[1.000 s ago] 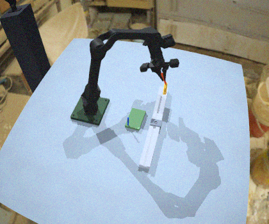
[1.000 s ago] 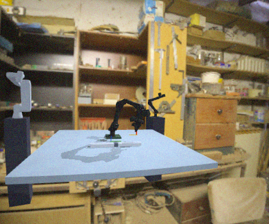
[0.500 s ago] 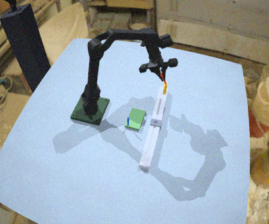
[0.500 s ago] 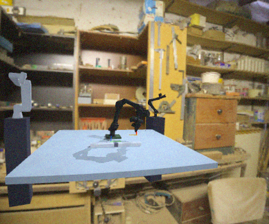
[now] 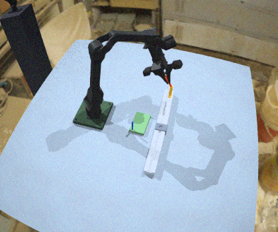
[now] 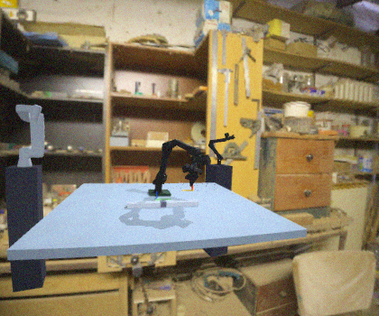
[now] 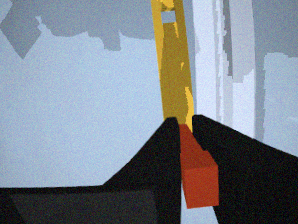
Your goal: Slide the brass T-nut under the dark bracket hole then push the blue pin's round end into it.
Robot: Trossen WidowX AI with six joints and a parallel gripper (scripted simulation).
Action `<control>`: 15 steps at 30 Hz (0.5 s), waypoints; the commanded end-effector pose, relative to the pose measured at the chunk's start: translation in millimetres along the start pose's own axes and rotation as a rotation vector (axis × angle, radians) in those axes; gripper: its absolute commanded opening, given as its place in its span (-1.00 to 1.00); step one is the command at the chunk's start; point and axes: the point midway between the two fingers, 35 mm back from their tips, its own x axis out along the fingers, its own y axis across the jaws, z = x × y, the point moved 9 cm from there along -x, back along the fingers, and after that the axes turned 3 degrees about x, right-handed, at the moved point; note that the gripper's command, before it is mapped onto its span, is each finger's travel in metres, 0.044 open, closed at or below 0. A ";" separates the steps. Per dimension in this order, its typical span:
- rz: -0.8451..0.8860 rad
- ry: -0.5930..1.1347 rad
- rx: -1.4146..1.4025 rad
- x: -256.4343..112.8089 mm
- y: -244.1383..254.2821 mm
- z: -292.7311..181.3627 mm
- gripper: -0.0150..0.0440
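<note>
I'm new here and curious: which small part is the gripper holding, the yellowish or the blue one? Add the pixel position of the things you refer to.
The brass T-nut (image 5: 170,91) (image 7: 175,75), pinched by its orange handle (image 7: 200,185).

Tabletop (image 5: 94,192) (image 6: 160,237): matt, smooth, even to edges. Rail (image 5: 152,159) (image 6: 137,205) (image 7: 245,112): pale, dull metal look. T-nut (image 5: 170,92) (image 6: 187,190) (image 7: 175,75): brass-coloured metal look, flat-faced. Handle (image 5: 168,81) (image 6: 192,186) (image 7: 201,185): matt, plastic-like. Tool (image 5: 169,83) (image 6: 192,183) (image 7: 184,125): matt black, smooth fingers. Tray (image 5: 144,127): matt, plastic-like. Base plate (image 5: 108,106) (image 6: 168,193): dark, matt, smooth. Drawer fronts (image 6: 295,155): wood, low sheen.
</note>
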 end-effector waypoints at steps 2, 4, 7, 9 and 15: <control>0.015 -0.004 0.009 0.8 -3.4 0.4 -1.00; 0.022 -0.003 0.012 0.7 -4.4 0.5 -1.00; 0.031 -0.003 0.017 0.6 -6.0 0.6 -1.00; 0.037 -0.002 0.020 0.6 -7.0 0.7 -1.00; 0.056 -0.001 0.029 0.4 -10.2 1.0 -1.00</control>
